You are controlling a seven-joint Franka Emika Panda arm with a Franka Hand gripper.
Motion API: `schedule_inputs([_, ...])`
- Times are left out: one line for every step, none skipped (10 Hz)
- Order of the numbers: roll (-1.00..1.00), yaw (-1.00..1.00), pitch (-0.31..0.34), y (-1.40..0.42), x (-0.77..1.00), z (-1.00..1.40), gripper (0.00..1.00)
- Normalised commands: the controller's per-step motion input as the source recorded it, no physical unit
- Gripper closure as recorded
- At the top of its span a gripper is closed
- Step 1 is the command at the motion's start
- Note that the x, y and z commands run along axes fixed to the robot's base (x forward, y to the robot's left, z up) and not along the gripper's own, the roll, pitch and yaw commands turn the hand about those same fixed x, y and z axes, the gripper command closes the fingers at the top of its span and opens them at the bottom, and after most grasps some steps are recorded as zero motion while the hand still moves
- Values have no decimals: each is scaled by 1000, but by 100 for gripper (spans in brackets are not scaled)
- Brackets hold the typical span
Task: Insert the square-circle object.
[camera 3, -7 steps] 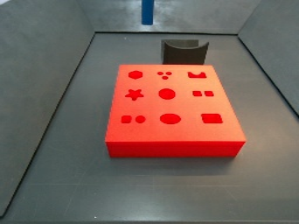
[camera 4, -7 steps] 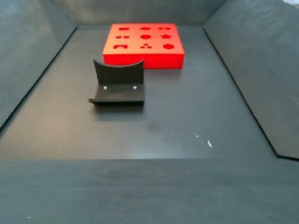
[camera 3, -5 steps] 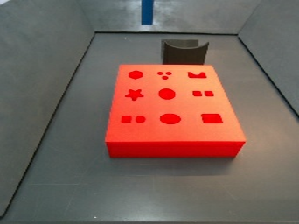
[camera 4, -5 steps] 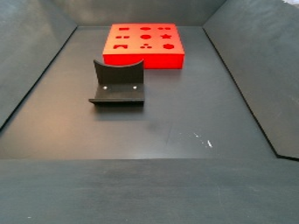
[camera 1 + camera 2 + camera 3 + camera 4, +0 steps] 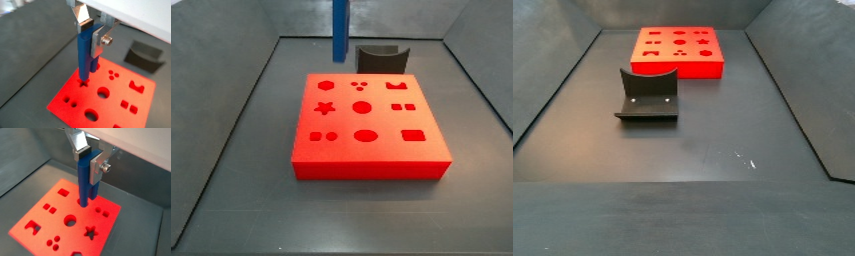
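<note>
My gripper is shut on the square-circle object, a slim dark-blue peg of two joined bars that hangs upright from the fingers. Both wrist views show it above the red block, with its lower end over the block's holes and not in one. In a side view only the peg shows, coming down from the top edge above the far side of the red block. The gripper itself is out of frame there.
The dark grey curved piece stands behind the red block, and shows beside it in a wrist view. In a side view it sits in front of the red block. Grey walls enclose the dark floor.
The blue peg has come down: in the side view it reached only just below the top edge before, and now it hangs much lower, near the block's far edge.
</note>
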Motion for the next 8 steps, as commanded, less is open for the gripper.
schedule_inputs([-50, -1000, -127, -6, 0, -383, 100])
schedule_inputs([-9, -1000, -27, -66, 0, -314, 100])
schedule_inputs([0, -940, 0, -197, 20, -191, 100])
schedule_inputs([43, -791, 101, -323, 0, -163, 100])
schedule_inputs([111, -823, 154, -260, -46, -263, 100])
schedule_inputs([139, -886, 110, -200, -71, -343, 100])
schedule_inputs([150, -940, 74, -140, -77, -363, 100])
schedule_inputs([131, -986, 57, -57, -71, -337, 100])
